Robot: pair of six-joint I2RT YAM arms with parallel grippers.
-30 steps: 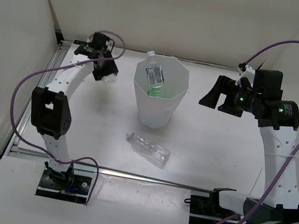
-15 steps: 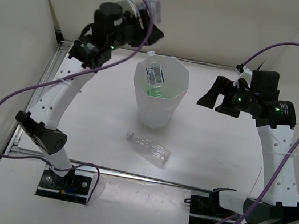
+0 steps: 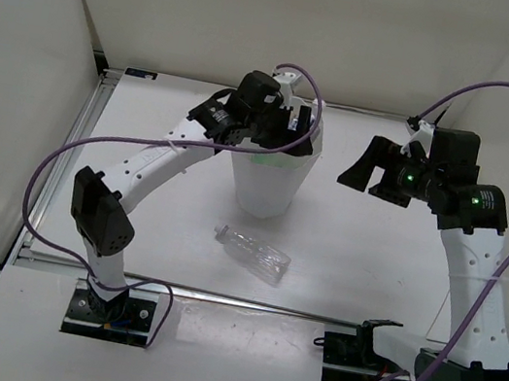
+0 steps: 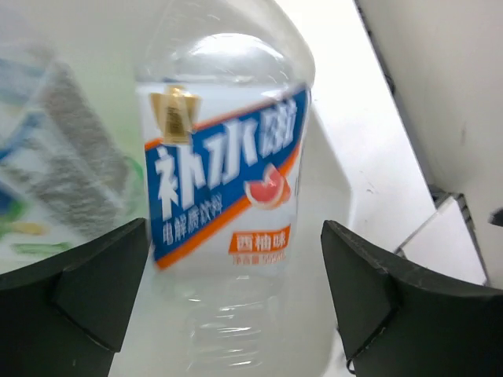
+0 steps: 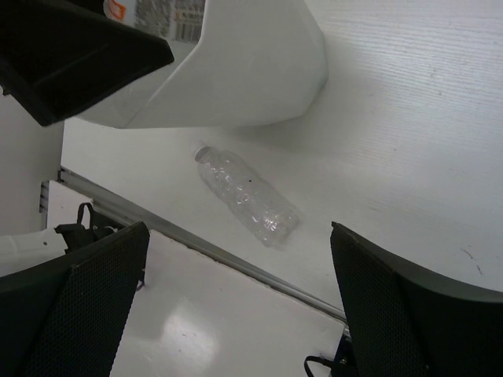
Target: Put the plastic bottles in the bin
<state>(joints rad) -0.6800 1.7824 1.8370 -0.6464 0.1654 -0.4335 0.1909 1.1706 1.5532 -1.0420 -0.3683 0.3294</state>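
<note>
Over the bin [image 3: 265, 187], the left fingers [image 4: 86, 290] flanked the blue-labelled bottle [image 4: 224, 181]; they had just let it go. The right fingers [image 5: 86, 298] gaped wide, empty. A clear bottle [image 5: 247, 196] lay on the desk [image 3: 369, 270] near the bin.

Plain white walls [image 3: 266, 15] enclose an evenly lit white table [image 3: 353, 247] with a metal rail [image 3: 245, 299] along its near edge.

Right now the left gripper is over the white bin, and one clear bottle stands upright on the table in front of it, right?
No: the clear bottle lies on its side on the table, not upright, as the top external view shows. The left gripper is indeed over the white bin.
</note>
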